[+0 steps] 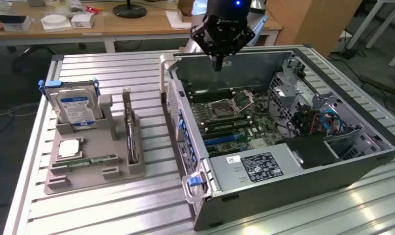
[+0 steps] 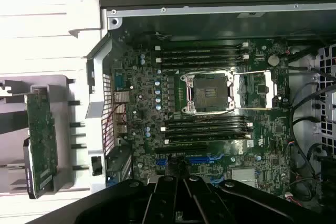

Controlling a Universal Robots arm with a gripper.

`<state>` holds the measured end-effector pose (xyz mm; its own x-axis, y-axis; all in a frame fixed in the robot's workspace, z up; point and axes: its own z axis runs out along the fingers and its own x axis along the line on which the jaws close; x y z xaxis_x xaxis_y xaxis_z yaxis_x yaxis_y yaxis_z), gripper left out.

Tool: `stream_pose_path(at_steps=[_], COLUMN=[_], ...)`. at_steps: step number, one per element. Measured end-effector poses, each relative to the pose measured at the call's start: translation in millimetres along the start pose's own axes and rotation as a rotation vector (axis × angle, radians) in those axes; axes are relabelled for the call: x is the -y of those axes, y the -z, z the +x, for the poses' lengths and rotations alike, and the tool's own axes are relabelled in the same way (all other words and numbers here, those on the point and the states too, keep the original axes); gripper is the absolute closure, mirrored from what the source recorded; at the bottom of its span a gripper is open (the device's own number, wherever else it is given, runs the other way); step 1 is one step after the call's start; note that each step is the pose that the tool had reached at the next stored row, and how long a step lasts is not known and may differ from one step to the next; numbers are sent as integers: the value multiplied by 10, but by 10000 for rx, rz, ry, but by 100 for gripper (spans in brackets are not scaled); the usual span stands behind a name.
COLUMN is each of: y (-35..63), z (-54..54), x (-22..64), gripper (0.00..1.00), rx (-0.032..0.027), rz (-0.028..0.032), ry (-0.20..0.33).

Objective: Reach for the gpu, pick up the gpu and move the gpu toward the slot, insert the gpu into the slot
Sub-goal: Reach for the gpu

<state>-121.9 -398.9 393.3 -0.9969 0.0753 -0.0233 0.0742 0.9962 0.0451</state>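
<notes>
The gpu, a thin green card, stands on edge in the grey holder at the exterior view's left, outside the computer case. The wrist view shows the gpu beside the case wall. My gripper hangs over the inside of the open case, well apart from the gpu. Its fingers are shut together with nothing between them. In the wrist view the gripper points down at the motherboard, just above the blue slot. The blue slot lies near the board's front.
A silver hard drive with a blue label, a processor chip and a memory stick share the holder. Cables and drive bays crowd the case's right side. A wooden desk stands behind the slatted table.
</notes>
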Motion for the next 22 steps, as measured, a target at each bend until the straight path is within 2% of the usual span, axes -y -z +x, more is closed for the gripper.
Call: stream_pose_path(at_steps=[4, 6, 22], y=[0, 2, 16], z=[10, 54, 775], x=[1, 4, 58], gripper=[90, 90, 90], rx=[1, -1, 0], rz=[0, 1, 0], ry=[-2, -1, -1])
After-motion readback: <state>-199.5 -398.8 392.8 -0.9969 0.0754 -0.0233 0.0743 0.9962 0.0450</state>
